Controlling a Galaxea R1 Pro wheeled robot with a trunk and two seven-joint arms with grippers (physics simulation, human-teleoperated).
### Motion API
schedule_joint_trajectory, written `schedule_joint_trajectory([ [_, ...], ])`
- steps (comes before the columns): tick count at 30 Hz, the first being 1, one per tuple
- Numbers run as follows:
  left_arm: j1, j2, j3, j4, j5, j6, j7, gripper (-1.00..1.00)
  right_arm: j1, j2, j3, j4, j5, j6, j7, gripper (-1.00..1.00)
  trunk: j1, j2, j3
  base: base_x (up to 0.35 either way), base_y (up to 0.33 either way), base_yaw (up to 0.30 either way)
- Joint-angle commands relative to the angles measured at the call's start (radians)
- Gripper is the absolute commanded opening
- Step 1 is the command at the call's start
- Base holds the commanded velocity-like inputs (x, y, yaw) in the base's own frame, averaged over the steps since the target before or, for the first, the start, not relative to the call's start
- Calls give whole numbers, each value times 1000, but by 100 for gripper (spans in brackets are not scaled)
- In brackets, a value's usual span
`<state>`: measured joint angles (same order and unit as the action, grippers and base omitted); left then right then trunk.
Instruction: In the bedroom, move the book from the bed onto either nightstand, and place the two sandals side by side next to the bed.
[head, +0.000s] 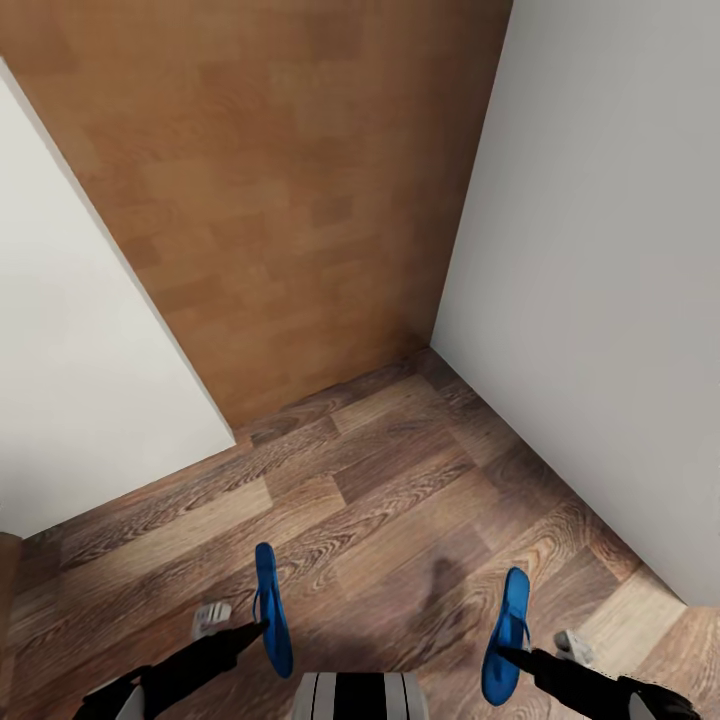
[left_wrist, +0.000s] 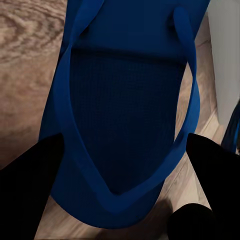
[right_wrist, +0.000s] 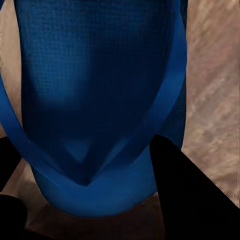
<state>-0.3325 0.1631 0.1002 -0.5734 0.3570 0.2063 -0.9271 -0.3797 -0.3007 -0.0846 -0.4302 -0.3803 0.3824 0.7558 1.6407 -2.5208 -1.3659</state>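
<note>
I hold one bright blue sandal in each hand above the wood-plank floor. My left gripper (head: 258, 628) is shut on the left sandal (head: 270, 605), which stands on edge in the head view. Up close, that sandal (left_wrist: 125, 115) shows its sole and strap between the black fingers (left_wrist: 30, 175). The right gripper (head: 512, 652) is shut on the right sandal (head: 506, 635). In the right wrist view this sandal (right_wrist: 95, 100) hangs between dark fingers (right_wrist: 185, 185). The book, the bed and the nightstand are out of view.
A white wall (head: 600, 300) runs along the right. A white panel (head: 70, 350) stands at the left. Between them an orange-brown wooden surface (head: 290, 180) rises at the back. Dark plank floor (head: 400, 480) lies ahead of my arms.
</note>
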Motion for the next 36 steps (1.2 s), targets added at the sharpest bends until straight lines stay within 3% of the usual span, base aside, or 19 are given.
schedule_joint_trajectory([
  [1,0,0,1,3,7,9,-3,-100,-1,0,-4,19,-12,6,6,-100,-1,0,3,0,0,0],
  [11,1,-2,-1,32,7,-11,-3,-100,-1,10,-3,55,-11,-154,16,-100,-5,2,42,0,0,0],
  [23,3,-2,0,41,8,-11,-4,-100,-1,11,-3,57,-11,-169,13,-100,-11,5,89,0,0,0],
  [26,4,-1,-1,99,6,-14,-3,-100,-1,11,-3,57,-11,-170,11,-100,-12,6,100,0,0,0],
  [36,4,0,-1,116,5,-17,-4,-100,-1,11,-3,88,-11,-171,7,-100,-16,8,139,0,0,0],
])
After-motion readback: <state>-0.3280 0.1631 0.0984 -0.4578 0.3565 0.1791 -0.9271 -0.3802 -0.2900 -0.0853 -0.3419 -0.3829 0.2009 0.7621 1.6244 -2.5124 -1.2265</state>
